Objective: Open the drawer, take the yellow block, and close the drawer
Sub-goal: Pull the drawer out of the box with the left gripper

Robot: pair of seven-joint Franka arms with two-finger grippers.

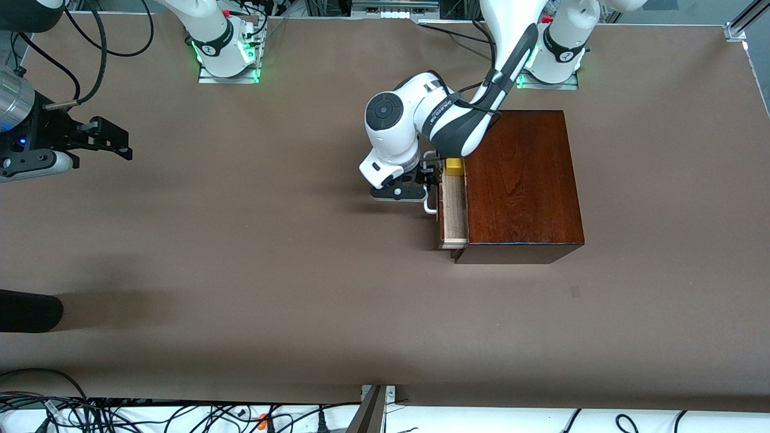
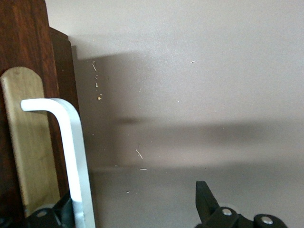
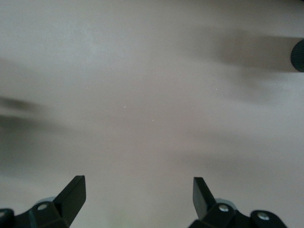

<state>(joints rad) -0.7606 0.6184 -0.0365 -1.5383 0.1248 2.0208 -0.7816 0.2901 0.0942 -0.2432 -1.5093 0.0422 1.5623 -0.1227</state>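
Observation:
The drawer (image 1: 454,211) of the dark mahogany box (image 1: 520,180) is pulled partly out toward the right arm's end of the table. The yellow block (image 1: 454,166) lies in the drawer's end farther from the front camera, partly under the left arm. My left gripper (image 1: 428,177) is open at the white handle (image 1: 429,204). In the left wrist view the handle (image 2: 76,156) stands between the fingers, close to one of them, with my left gripper (image 2: 132,197) gripping nothing. My right gripper (image 1: 114,144) waits open and empty over bare table, as the right wrist view (image 3: 138,183) shows.
A dark rounded object (image 1: 27,311) juts in over the table at the right arm's end, near the front camera. Cables (image 1: 180,415) run along the table's near edge. Brown table (image 1: 271,270) spreads around the box.

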